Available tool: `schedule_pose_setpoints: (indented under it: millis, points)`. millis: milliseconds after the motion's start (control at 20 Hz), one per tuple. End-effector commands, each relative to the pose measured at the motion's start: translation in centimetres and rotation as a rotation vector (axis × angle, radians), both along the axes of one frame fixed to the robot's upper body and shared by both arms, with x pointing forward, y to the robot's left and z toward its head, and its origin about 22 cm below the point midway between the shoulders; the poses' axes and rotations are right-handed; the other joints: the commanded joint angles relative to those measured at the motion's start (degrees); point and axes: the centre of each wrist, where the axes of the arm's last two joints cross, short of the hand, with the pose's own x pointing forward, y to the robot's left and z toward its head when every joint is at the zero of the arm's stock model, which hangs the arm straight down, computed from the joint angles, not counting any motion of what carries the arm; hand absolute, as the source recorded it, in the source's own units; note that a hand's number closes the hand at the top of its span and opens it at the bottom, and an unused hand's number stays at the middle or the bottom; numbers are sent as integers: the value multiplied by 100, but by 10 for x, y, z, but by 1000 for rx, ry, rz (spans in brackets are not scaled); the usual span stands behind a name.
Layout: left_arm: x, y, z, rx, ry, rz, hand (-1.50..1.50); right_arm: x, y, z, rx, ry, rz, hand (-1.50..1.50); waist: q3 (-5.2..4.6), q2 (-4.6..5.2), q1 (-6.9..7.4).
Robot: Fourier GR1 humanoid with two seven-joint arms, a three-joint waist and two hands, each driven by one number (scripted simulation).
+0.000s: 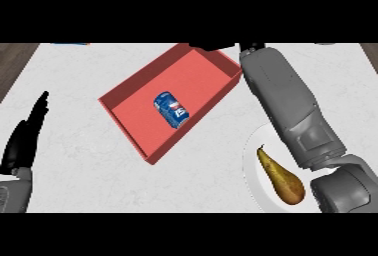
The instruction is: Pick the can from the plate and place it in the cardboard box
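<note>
A blue can [170,109] lies on its side inside the red shallow box [133,117], near the box's middle. The box sits tilted on the white counter. The white plate [256,186] is at the lower right and holds only a brown-yellow pear [283,178]. My right forearm reaches from the lower right over the plate to the box's far corner. Only a dark bit of my right hand [210,46] shows there, at the picture's upper edge, away from the can. My left hand [26,135] rests open at the left edge with its fingers up, holding nothing.
The wooden counter edge [15,60] runs along the upper left. A small blue-orange thing [70,44] peeks in at the top left. My right forearm [291,110] covers part of the plate.
</note>
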Motion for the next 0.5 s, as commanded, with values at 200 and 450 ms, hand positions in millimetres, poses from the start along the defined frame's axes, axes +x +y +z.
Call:
schedule_pose_setpoints:
  millis: [200,450]
  points:
    - [0,7,-1,9,10,36,0,2,-98,-11,18,10,-60,-150,-1,-59,-194]
    - [-7,15,-4,1,15,34,0,-6,-170,5,-17,23,-31,-150,-2,-63,-206]
